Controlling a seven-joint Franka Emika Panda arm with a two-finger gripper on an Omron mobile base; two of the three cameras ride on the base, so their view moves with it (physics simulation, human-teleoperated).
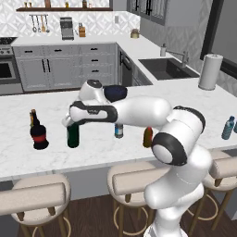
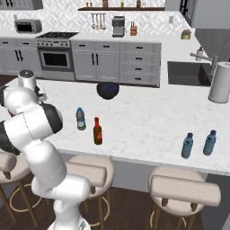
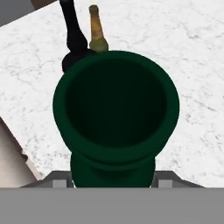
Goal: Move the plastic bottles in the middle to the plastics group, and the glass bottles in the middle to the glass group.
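Observation:
My gripper [image 1: 69, 122] is shut on the neck of the tall dark green glass bottle [image 1: 72, 135], upright at the counter's left. The hand view looks straight down its green mouth [image 3: 116, 109]. Just beyond it stands the glass group: a squat black red-labelled bottle [image 1: 39, 135] [image 3: 72, 39] and a slim brown bottle with a yellowish neck [image 1: 33, 117] [image 3: 97, 33]. In the middle stand the small clear plastic bottle [image 1: 119, 131] [image 2: 80, 119] and the amber glass bottle with a red top [image 1: 147, 137] [image 2: 97, 131]. Two light blue plastic bottles [image 2: 187, 145] [image 2: 209, 143] stand far right.
A dark bowl [image 1: 115, 92] sits on the counter behind the arm. A paper towel roll [image 1: 209, 71] stands by the sink [image 1: 169, 68] at the back right. Padded stools [image 1: 39, 196] line the counter's near edge.

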